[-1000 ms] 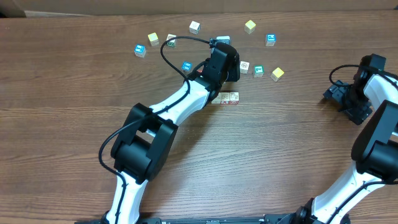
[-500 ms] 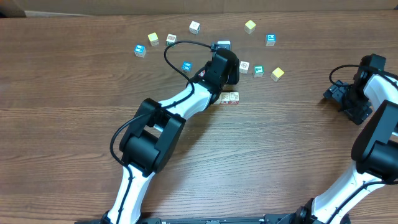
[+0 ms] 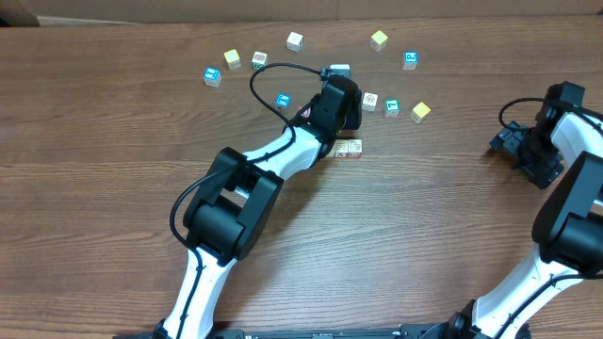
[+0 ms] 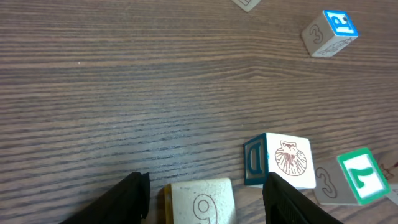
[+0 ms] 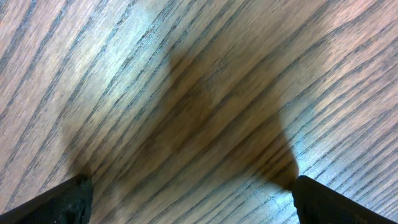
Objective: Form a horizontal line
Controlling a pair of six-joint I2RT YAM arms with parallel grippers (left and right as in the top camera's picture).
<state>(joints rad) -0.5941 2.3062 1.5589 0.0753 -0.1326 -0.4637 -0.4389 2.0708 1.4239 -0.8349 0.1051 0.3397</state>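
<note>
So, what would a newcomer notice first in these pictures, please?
The white-and-black left arm stretches diagonally to the far scatter of small wooden cubes, its tool open astride a pale wooden cube marked 9. The right tool hangs open over the brown wooden table, far right.

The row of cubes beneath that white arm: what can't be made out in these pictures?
Overhead: the left arm covers one end of the row, so its cube count is unclear.
Left wrist: the bottom edge cuts off the "9" cube inside the open left gripper.
Right wrist: only table and shadow; the open right gripper is cropped at the bottom corners.
</note>
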